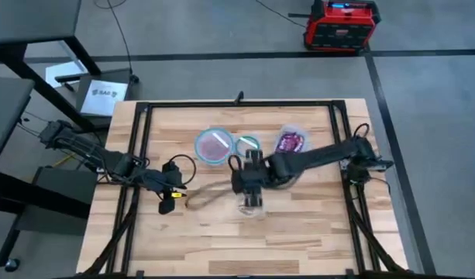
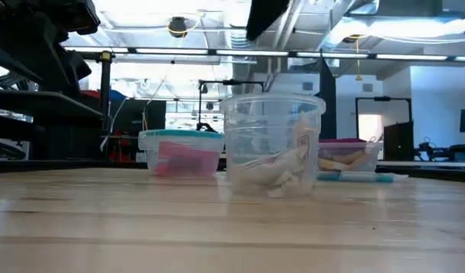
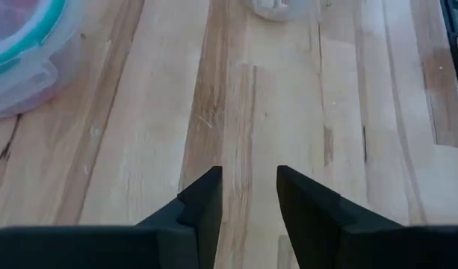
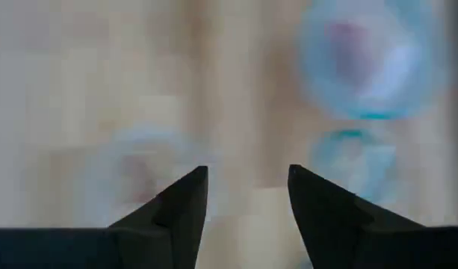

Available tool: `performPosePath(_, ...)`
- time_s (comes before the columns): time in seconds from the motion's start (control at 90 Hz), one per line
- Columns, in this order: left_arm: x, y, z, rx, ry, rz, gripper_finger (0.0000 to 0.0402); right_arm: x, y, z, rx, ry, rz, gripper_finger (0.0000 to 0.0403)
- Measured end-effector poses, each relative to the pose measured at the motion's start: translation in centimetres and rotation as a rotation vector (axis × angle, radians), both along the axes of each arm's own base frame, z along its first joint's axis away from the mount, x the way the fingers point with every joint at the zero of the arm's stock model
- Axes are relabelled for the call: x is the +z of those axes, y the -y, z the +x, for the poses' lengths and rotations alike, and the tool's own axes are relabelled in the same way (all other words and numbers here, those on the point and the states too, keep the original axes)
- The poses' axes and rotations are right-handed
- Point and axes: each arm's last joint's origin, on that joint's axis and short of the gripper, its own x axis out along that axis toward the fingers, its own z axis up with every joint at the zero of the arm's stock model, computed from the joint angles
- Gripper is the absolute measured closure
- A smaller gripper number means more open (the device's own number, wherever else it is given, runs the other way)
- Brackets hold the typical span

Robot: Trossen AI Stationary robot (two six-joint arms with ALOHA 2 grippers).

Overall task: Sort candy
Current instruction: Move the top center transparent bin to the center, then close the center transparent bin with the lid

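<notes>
A clear round cup (image 2: 271, 144) near the table's middle holds cream candy sticks (image 2: 281, 168). My right gripper (image 4: 247, 194) hangs open above this cup (image 1: 251, 206), with nothing between its fingers. Farther back stand a blue-rimmed round container (image 1: 213, 144) with red candy, a small round container (image 1: 247, 143), and a rectangular container (image 1: 291, 141) with purple candy. My left gripper (image 3: 249, 194) stands open low over bare wood, left of the cup (image 3: 277, 7), holding nothing.
A black frame (image 1: 237, 105) runs around the table's working area. Bare wood (image 1: 245, 244) lies between the cup and the table's near edge. The arms' own cables loop above the table between the two grippers.
</notes>
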Motion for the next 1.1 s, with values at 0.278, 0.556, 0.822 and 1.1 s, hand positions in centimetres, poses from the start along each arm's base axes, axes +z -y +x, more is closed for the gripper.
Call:
performPosePath(0.278, -0.2, 0.4, -0.3, -0.024, -0.022, 0.005, 0.0289, -7.9, 5.6, 2.1, -0.171, 0.126, 0.006, 0.0243)
performPosePath(0.556, -0.3, 0.5, -0.5, -0.045, -0.042, 0.027, 0.0289, -12.9, 6.1, 0.7, -0.223, 0.139, -0.042, 0.0248)
performPosePath(0.822, -0.3, 0.5, -0.5, -0.045, -0.04, 0.027, 0.0289, -15.5, 7.1, -0.1, -0.225, 0.178, -0.066, 0.0248)
performPosePath(1.1, -0.3, 0.4, -0.5, -0.043, -0.038, 0.034, 0.0289, -17.1, 8.7, -0.8, -0.217, 0.205, -0.033, 0.0248)
